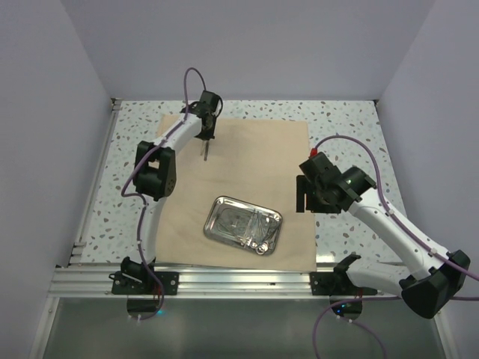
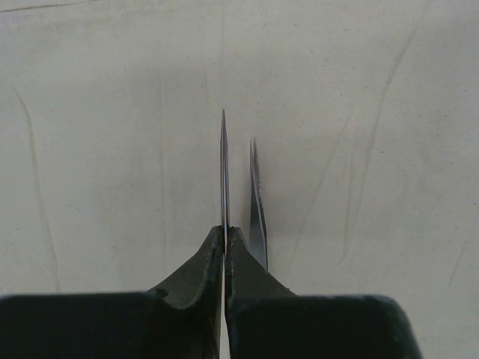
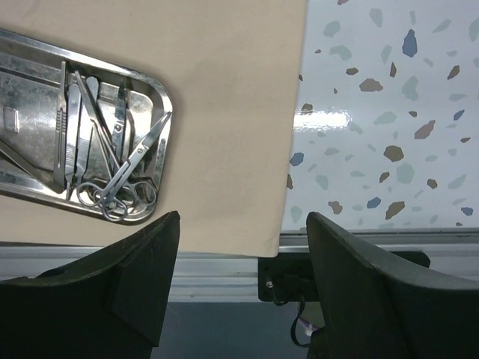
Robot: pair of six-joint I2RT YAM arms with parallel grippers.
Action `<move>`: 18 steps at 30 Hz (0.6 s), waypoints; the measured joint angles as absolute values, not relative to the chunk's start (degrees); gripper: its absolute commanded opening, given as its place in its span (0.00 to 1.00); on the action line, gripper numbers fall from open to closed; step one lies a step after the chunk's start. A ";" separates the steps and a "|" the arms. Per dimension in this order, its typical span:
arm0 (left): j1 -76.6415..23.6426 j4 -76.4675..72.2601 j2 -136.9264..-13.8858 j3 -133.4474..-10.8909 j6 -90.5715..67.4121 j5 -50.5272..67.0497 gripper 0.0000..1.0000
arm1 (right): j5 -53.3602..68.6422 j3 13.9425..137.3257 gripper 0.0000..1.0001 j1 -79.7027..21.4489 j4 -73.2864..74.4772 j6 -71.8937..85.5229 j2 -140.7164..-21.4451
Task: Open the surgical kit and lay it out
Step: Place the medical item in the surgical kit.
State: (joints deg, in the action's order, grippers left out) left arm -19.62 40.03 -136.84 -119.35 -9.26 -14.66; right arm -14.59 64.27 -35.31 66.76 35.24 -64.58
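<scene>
Cloth wrap [image 1: 247, 157] lies unfolded flat on the speckled table [image 3: 374, 112], covering its middle.

Steel tray [image 1: 223, 218] sits on the cloth's near half. Its long axis runs slantwise, far-left to near-right. Instruments are heaped at its right end.

Left gripper [image 2: 224, 230] is over the cloth's far-left part, clenched on the tweezers [image 2: 224, 172]. Long axis is in line with the fingers, tips pointing away from the wrist and down toward the cloth. The two prongs are pressed together.

Right gripper [image 3: 243, 217] has its fingers spread with nothing between them. It hovers at the cloth's right edge, about midway along it.

Hard to make out:
- The top view shows the tweezers only as a thin dark sliver, and I cannot tell whether the tips touch the cloth.
- Their rear end is hidden inside the fingers.
- The tray's left part is cut off in the right wrist view.

Only the right wrist view separates the heap: scissors [image 3: 135, 161], with rings toward the near rim, lie across other slim tools. Only the left wrist view shows both prongs.
</scene>
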 measured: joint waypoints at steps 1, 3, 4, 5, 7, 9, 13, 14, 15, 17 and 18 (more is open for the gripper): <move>-19.51 40.10 -136.97 -119.39 -9.28 -14.50 0.16 | -14.68 64.27 0.72 -35.31 66.81 35.44 -64.62; -19.44 40.27 -136.99 -119.44 -9.28 -14.31 0.27 | -15.09 64.27 0.72 -35.31 66.85 35.66 -64.93; -19.42 40.34 -136.99 -119.59 -9.37 -14.28 0.36 | -15.18 64.27 0.72 -35.31 66.87 35.77 -65.23; -19.42 40.40 -137.01 -119.77 -9.47 -14.31 0.39 | -15.33 64.27 0.72 -35.31 66.85 35.88 -65.52; -19.46 40.53 -136.99 -119.90 -9.78 -14.20 0.44 | -15.38 64.27 0.72 -35.31 66.81 35.94 -66.06; -19.46 40.91 -136.90 -119.90 -10.02 -14.24 0.44 | -15.31 64.27 0.72 -35.31 66.70 35.97 -66.67; -19.46 42.41 -135.20 -119.50 -10.63 -14.33 0.36 | -14.92 64.27 0.72 -35.29 66.17 35.83 -67.40; -19.46 42.76 -133.93 -118.98 -11.18 -14.24 0.34 | -14.74 64.27 0.72 -35.31 66.02 35.77 -67.48; -19.49 43.07 -132.27 -118.06 -11.73 -14.06 0.32 | -14.35 64.27 0.72 -35.31 65.82 35.62 -67.51; -19.70 44.23 -127.96 -115.68 -13.80 -13.47 0.30 | -13.87 64.27 0.72 -35.29 65.39 35.35 -67.51; -19.90 43.97 -124.97 -113.38 -15.11 -13.10 0.30 | -13.56 64.25 0.72 -35.29 64.99 35.07 -67.51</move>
State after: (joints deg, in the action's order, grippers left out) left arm -19.90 43.97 -124.97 -113.38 -15.11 -13.10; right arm -13.56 64.25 -35.29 64.99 35.07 -67.51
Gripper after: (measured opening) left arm 0.311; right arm 0.720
